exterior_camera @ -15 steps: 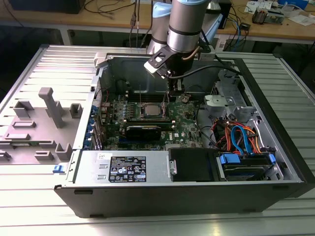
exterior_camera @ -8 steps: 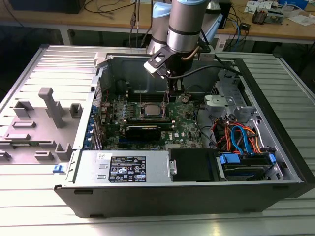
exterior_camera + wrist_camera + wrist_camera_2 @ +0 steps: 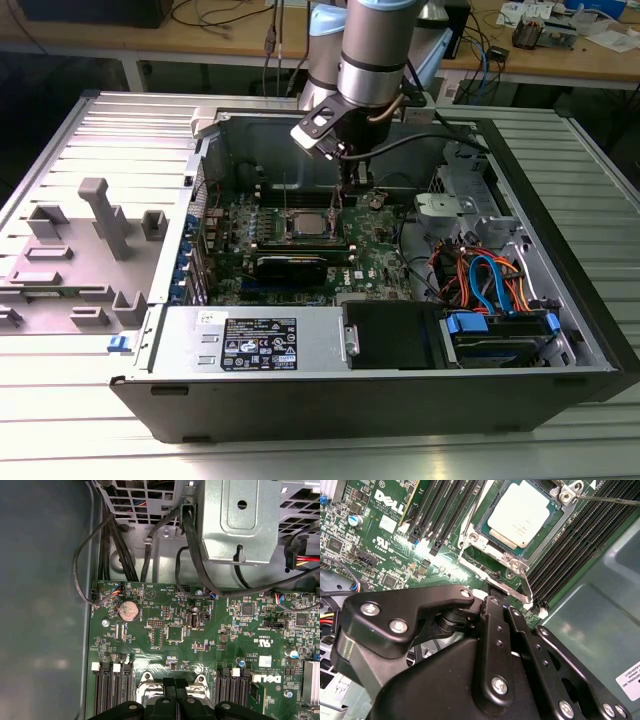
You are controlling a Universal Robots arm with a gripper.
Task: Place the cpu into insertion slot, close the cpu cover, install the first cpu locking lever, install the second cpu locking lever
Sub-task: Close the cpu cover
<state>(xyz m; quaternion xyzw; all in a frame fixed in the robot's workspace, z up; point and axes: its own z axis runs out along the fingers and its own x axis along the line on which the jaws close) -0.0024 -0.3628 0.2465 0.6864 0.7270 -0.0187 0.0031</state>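
So the cpu [image 3: 522,512] is a small flat square with a pale silver-grey metal top. It's sitting flat in the insertion slot [image 3: 484,529], roughly in the middle of the green motherboard [image 3: 210,645]. The cpu cover [image 3: 510,560] looks like a thin shiny frame standing open at the socket's edge, by the gripper. A thin locking lever [image 3: 605,500] runs across the black memory slots [image 3: 570,545] next to the socket. Can't tell if it's latched.

The gripper [image 3: 502,605] is right at the socket's edge, on the side away from that lever. Its black fingers [image 3: 495,630] are drawn together with barely a sliver between them. Nothing is pinched in there.

The second wrist view is the close-up of the chip and frame. The first wrist view has the gripper [image 3: 176,700] tips between two silvery socket tabs. Beyond them on the board is a coin cell battery [image 3: 128,611], and further off a grey metal drive cage [image 3: 240,520] with black cables hanging off it.

The exterior view gives the big picture. The open PC case [image 3: 560,370] lies on a ribbed metal surface [image 3: 60,420], and the arm [image 3: 375,40] reaches down into it. The power supply [image 3: 255,340] is along the near edge, with blue and orange cables [image 3: 490,280] on the exterior view's right. A grey plastic fixture [image 3: 105,215] sits on the left.
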